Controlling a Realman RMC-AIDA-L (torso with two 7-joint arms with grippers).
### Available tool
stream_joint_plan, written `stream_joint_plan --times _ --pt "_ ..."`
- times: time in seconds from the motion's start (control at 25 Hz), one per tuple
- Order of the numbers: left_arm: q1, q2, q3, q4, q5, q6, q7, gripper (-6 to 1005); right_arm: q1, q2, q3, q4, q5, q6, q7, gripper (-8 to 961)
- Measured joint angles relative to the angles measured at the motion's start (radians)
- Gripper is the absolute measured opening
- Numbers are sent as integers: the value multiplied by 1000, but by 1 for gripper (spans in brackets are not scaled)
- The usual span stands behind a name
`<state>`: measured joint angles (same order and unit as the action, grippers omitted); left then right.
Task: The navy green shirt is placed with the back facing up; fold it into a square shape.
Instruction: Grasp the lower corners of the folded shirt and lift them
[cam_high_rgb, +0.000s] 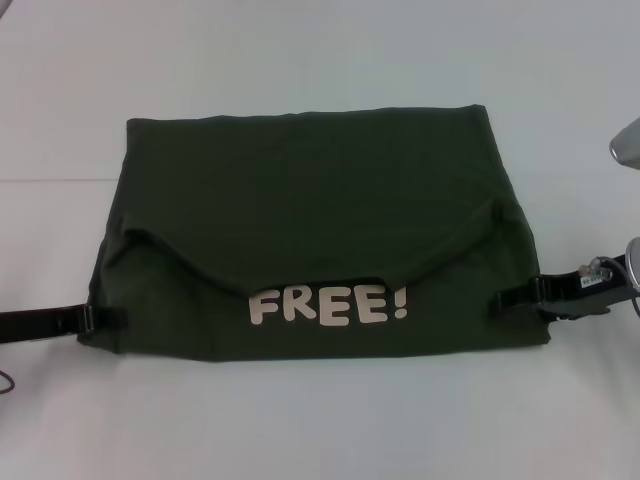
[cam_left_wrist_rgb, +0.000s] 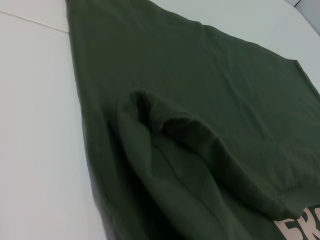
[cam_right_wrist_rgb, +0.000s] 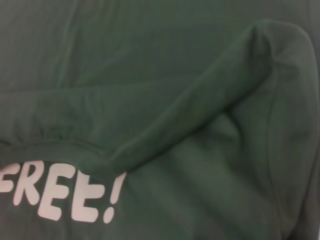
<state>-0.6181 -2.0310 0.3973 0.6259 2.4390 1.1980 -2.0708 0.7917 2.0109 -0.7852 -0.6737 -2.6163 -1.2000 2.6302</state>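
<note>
White table (cam_high_rgb: 300, 60) is covered centrally by the navy green shirt (cam_high_rgb: 310, 200), folded, "FREE!" print (cam_high_rgb: 328, 306) showing. Left gripper (cam_high_rgb: 105, 318) and right gripper (cam_high_rgb: 515, 296) are seen pinching opposite near-side edges.

A: Where is the left gripper (cam_high_rgb: 108, 317)?

B: In the head view, out at nine o'clock, low on the left. Its black arm reaches in level from the frame's edge, tip pointing toward three o'clock.

A: And the right gripper (cam_high_rgb: 510, 297)?

B: Opposite, at about three o'clock. It points back toward nine, with the wrist and its cable plug just behind it.

A: Are the fingers parted or closed?

B: Neither view settles that. Both wrist cameras show no fingers at all.
</note>
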Motion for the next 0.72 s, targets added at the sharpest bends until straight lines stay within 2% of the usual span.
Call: stream_joint_plan --times 0.48,0.72 --pt "0 0 0 0 0 3 2 46 -9 0 -1 24 24 9 -22 815" --pt "0 0 0 -1 0 4 1 45 -19 -7 2 20 23 9 -25 811"
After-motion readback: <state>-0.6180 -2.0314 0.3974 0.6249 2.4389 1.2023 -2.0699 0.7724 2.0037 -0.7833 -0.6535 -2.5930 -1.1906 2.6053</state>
